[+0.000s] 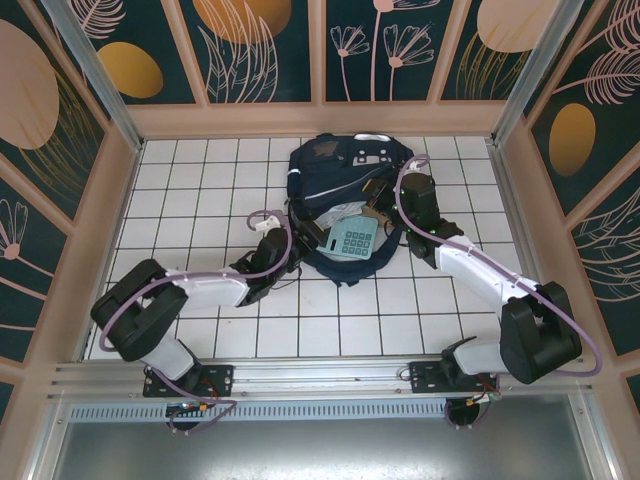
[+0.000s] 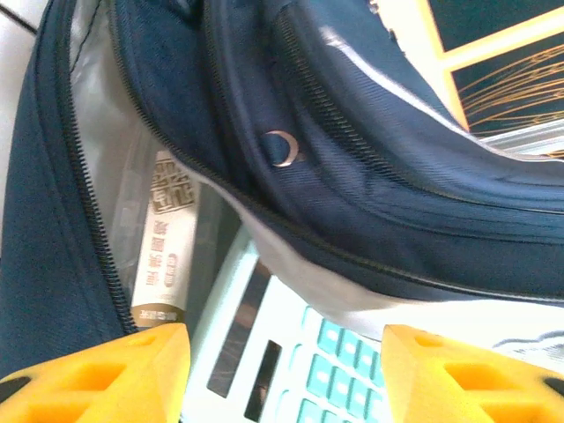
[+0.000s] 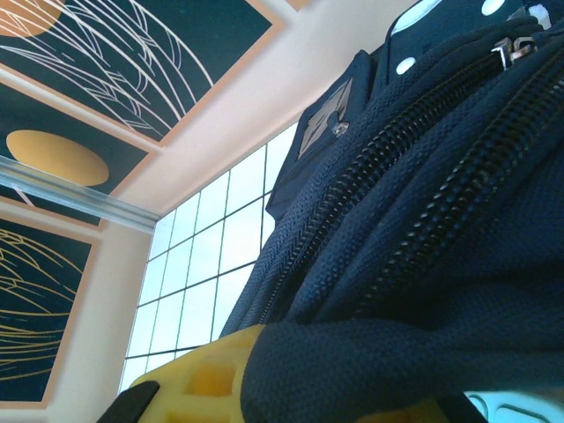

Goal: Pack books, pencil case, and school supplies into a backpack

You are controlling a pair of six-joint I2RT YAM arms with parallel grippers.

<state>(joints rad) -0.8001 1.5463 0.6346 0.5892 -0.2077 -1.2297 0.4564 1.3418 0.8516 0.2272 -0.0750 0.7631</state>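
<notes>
The navy backpack lies at the back middle of the tiled table with its mouth facing the arms. The teal calculator rests in that mouth, keys up. My left gripper is at the mouth's left side. In the left wrist view it is open, and the calculator lies between its yellow fingers, partly under the backpack's grey lining. A long white printed pack stands inside the backpack. My right gripper is shut on the backpack's edge fabric and holds it up over a yellow finger.
The white tiled tabletop is boxed in by pink-framed patterned walls at the back and both sides. An aluminium rail runs along the near edge over both arm bases. Purple cables loop beside each arm.
</notes>
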